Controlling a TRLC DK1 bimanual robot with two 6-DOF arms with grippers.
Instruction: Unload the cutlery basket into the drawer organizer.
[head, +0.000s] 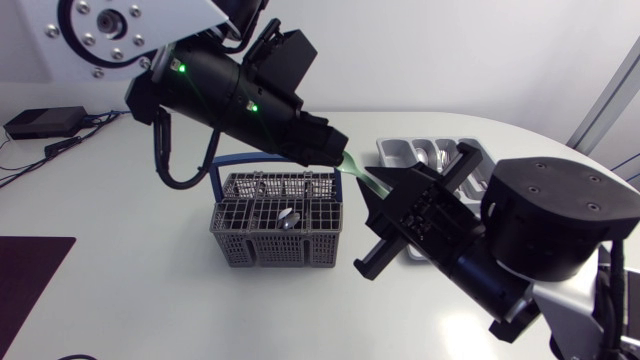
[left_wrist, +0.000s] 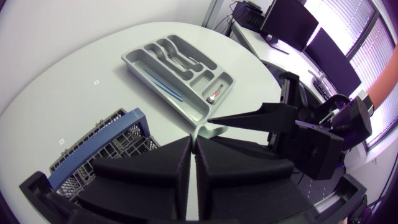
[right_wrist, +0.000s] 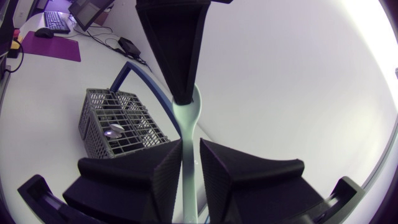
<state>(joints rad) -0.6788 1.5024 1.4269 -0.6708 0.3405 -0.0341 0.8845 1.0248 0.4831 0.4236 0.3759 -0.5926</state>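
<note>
A pale green plastic spoon (head: 358, 172) hangs in the air between the grey cutlery basket (head: 280, 225) and the drawer organizer (head: 386, 150). My left gripper (head: 340, 158) is shut on its bowl end. My right gripper (right_wrist: 189, 155) has both fingers pressed against the handle (right_wrist: 189, 134), one on each side. In the left wrist view the closed fingers (left_wrist: 180, 163) hide all but a bit of the spoon (left_wrist: 210, 131). The basket (right_wrist: 118, 124) has a blue handle and holds a small metal piece (right_wrist: 115, 129).
The grey organizer (left_wrist: 186, 107) lies to the right of the basket (left_wrist: 99, 155) and holds several pieces of cutlery in its compartments. A dark mat (head: 30, 270) covers the table's left front corner. A small black box (head: 45, 121) sits at the far left.
</note>
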